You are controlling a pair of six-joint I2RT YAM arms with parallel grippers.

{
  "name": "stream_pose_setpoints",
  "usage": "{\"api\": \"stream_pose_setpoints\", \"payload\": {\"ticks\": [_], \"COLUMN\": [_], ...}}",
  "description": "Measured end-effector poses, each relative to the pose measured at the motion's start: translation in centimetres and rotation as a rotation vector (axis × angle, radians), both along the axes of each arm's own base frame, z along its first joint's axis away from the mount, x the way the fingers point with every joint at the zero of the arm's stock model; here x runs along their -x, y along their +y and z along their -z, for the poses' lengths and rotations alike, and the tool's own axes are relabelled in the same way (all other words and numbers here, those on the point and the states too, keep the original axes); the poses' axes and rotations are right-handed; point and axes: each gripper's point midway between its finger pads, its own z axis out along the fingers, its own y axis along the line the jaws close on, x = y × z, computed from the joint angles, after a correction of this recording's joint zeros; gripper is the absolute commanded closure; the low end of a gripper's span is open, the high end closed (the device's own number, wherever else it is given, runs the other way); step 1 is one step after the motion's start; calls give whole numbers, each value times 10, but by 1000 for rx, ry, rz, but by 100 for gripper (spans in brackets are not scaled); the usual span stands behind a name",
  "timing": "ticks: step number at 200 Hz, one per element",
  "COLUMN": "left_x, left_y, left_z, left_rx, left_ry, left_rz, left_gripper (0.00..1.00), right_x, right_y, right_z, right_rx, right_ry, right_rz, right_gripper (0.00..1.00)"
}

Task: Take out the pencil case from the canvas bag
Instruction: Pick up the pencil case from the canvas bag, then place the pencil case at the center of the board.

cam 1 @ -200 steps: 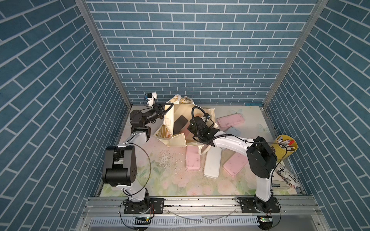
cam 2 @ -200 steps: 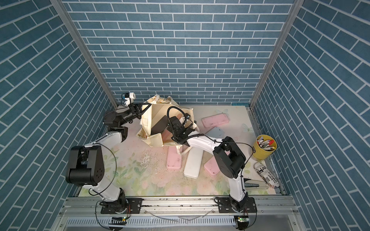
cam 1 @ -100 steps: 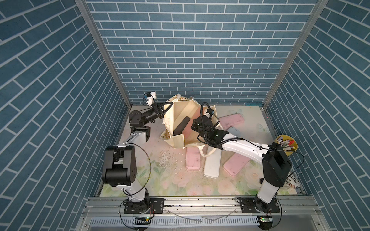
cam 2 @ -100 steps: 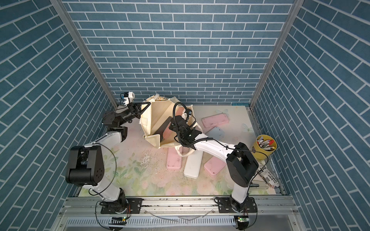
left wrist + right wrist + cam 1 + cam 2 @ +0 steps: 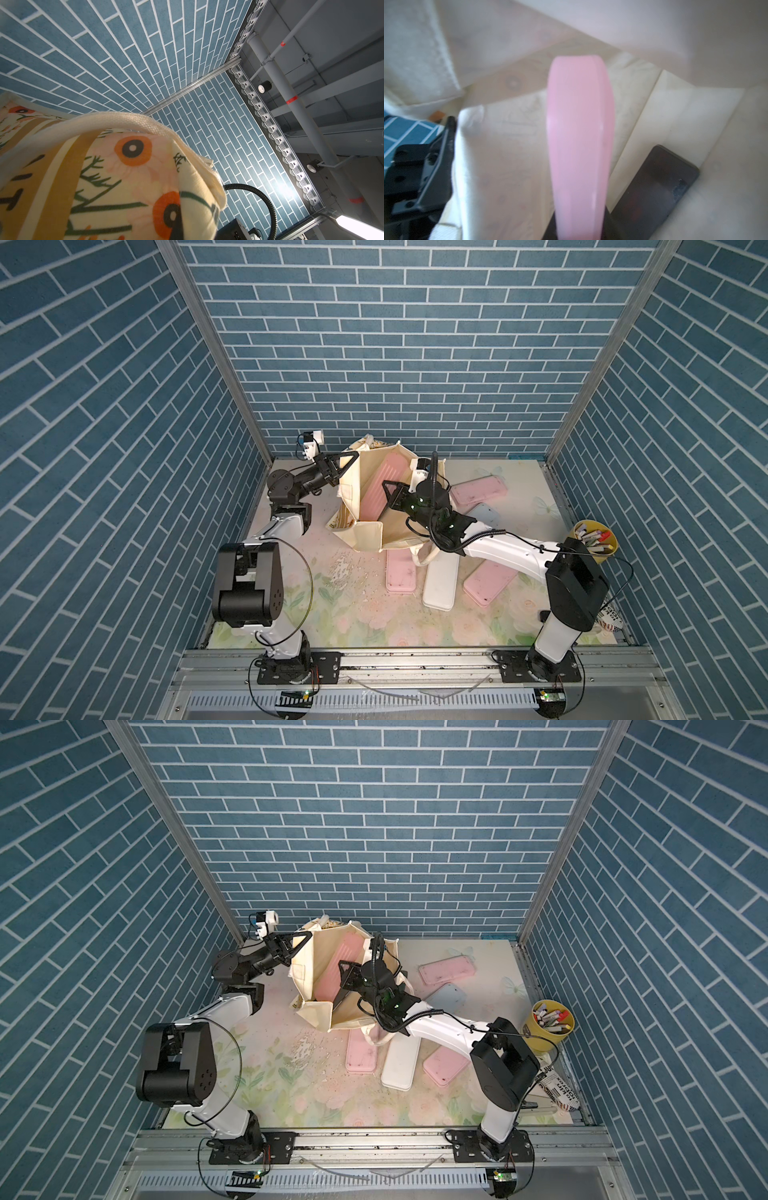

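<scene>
The cream canvas bag (image 5: 368, 537) (image 5: 316, 1017) stands open at the back of the table. My left gripper (image 5: 345, 466) (image 5: 297, 944) is shut on its rim beside the strap (image 5: 124, 122), holding the mouth up; the printed flower panel (image 5: 124, 176) fills the lower left of the left wrist view. My right gripper (image 5: 392, 497) (image 5: 349, 979) reaches into the mouth and is shut on the middle of a pink pencil case (image 5: 380, 483) (image 5: 334, 965) (image 5: 579, 135). The case stands tilted up inside the bag. A dark flat thing (image 5: 654, 187) lies on the bag's bottom.
Several pencil cases lie on the floral table in front and to the right of the bag: pink (image 5: 478, 489), pale blue (image 5: 484, 516), pink (image 5: 400, 576), white (image 5: 440, 583), pink (image 5: 490, 583). A yellow pen cup (image 5: 594, 541) stands at the right edge. Crumbs (image 5: 345, 568) lie in front of the bag.
My right arm has drawn back to the right and up, and the pink pencil case has risen into sight inside the bag. The left gripper kept hold of the rim.
</scene>
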Motion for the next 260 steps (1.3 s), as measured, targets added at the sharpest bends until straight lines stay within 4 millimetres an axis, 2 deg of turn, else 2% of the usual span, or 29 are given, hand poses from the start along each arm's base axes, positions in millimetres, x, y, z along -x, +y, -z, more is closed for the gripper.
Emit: {"api": "stream_pose_setpoints", "payload": {"ticks": [71,107,148,181,231,260], "left_x": [0,0,-2,-4,-7,-7], "left_y": [1,2,6,12,20,22], "left_z": [0,1,2,2,2,2], "left_rx": [0,-1,0,0,1,1], "left_ry": [4,7,14,15,15,15], "left_rz": [-1,0,-9,-22,-42,-47], "left_gripper": [99,99,99,99,99,99], "right_x": [30,50,62,63,56,52], "right_y": [24,13,-1,-20,-69,-97], "right_z": [-18,-34,-56,-63,-60,-65], "right_rx": [57,56,7,-25,-60,-91], "right_ry": [-203,-342,-444,-482,-494,-497], "right_rz": [-194,-247,-230,-154,60,186], "right_gripper": [100,100,100,100,100,100]}}
